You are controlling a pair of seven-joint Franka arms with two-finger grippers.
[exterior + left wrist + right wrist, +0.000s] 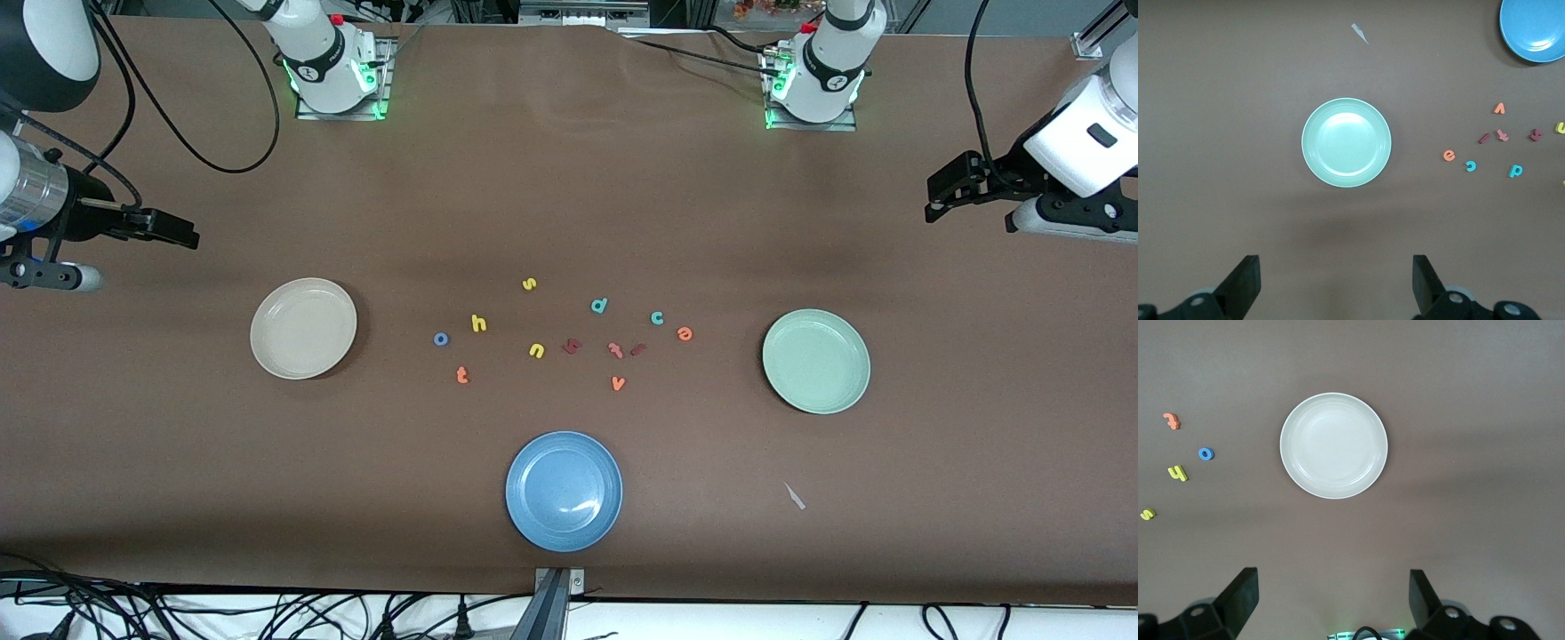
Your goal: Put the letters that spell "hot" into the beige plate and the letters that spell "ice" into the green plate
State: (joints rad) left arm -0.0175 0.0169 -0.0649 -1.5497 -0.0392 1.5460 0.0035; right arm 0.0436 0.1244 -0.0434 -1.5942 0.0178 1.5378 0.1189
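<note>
Waiting high at either end of the table, my left gripper (935, 206) and right gripper (182, 233) both hang with jaws spread wide and nothing between them, each wrist view looking down on its own plate. Every letter lies loose on the brown table (569, 178) between the beige plate (267, 333) and the green plate (818, 396), and both plates hold nothing yet. I judge the first pick is best made from the edge of the scatter: the blue "o" (441, 339), yellow "h" (478, 323) and orange "t" (461, 375) sit toward the right arm's end, nearest the beige plate, well apart from each other. The teal "c" (657, 317) and orange "e" (685, 333) lie just beside one another toward the green plate, so I would come straight down and pinch narrowly to avoid nudging the neighbour. The dark red "i" (637, 349) is the hard one: it nearly matches the table and lies just beside a pinkish-red letter (615, 350), its shape barely readable. The second dark red letter (572, 347) is equally murky. A pale sliver (794, 496) nearer the camera than the green plate is unidentifiable.
</note>
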